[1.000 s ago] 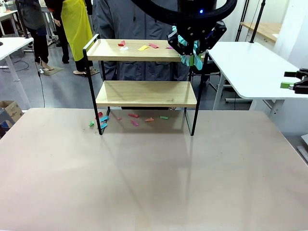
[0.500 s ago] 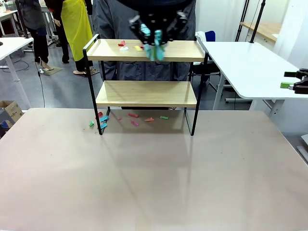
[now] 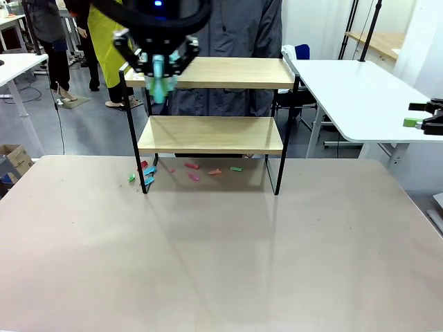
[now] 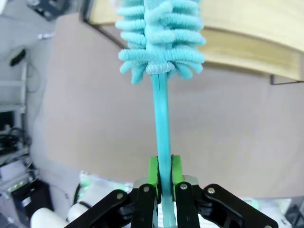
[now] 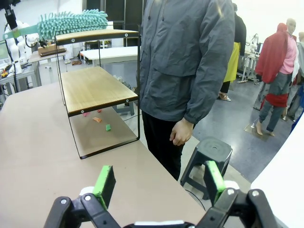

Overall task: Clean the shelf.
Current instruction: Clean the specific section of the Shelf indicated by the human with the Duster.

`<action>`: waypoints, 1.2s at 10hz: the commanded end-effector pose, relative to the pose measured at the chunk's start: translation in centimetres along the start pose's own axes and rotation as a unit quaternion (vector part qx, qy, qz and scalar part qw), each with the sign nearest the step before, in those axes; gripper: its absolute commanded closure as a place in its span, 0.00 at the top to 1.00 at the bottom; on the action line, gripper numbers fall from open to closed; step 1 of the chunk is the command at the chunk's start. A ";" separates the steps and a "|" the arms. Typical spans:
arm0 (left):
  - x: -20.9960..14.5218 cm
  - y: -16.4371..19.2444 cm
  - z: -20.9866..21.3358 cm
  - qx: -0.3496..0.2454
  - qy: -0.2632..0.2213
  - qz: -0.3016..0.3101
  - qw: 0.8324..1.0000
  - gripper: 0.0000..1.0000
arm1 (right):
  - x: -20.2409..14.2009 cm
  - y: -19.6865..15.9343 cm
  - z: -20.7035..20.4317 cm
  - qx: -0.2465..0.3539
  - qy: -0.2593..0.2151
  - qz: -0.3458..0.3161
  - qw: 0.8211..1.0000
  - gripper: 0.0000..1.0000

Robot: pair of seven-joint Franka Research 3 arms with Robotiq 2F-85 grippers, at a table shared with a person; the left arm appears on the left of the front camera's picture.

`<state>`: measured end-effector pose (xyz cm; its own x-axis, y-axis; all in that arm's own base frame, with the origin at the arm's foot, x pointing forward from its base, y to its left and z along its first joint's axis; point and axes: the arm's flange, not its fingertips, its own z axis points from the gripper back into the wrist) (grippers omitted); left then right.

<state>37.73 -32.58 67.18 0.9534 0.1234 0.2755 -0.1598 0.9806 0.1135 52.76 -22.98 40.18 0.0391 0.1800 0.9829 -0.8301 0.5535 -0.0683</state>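
Where the shelf (image 3: 208,135) stood at the far side of the table (image 3: 221,263), the left gripper (image 4: 162,171) was clamped on the handle of a teal duster (image 4: 161,33), its head at the top board's left end, evidently for sweeping; coloured scraps (image 3: 192,166) lay beneath. The right gripper (image 5: 156,183) stood wide open, empty.

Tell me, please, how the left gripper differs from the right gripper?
The left gripper is shut on a teal duster; the right gripper is open and empty. The left gripper is up at the top of the shelf; the right gripper sits off to its side. Both have green pads.
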 end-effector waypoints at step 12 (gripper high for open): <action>-2.8 6.0 6.0 -0.026 -0.111 -0.035 0.993 0.13 | 0.3 0.1 -0.1 0.000 -0.001 0.002 1.000 1.00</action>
<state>33.98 -29.72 71.84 0.9001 0.0482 0.4330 -0.1402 0.9730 0.1832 52.76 -22.98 40.17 0.0393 0.1799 0.9829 -0.8300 0.5535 -0.0682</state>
